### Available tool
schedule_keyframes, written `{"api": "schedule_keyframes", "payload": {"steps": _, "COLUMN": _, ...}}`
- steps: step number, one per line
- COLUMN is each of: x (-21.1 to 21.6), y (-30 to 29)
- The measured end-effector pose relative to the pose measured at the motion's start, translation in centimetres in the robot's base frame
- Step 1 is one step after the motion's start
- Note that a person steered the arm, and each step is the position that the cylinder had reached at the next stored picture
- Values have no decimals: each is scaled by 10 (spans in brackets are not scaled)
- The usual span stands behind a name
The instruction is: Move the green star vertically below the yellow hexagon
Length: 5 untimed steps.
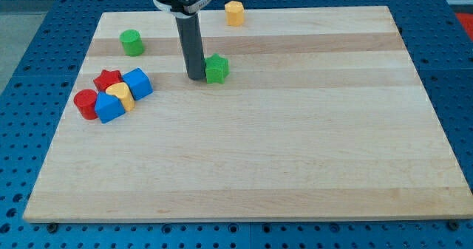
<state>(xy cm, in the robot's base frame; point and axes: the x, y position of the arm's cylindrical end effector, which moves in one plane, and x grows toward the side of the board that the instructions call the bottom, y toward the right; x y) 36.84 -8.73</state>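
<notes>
our tip touches the green star on its left; no gripper shows. light, rigid, likely to spin: push centrally toward below the yellow hexagon.

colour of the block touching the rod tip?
Green: the green star, just right of my tip. Shows best in the camera view.
</notes>
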Motion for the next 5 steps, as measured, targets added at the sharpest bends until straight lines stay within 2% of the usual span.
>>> {"api": "schedule_keyframes", "payload": {"steps": 3, "x": -8, "y": 32}}
{"api": "schedule_keyframes", "payload": {"steps": 5, "x": -8, "y": 87}}
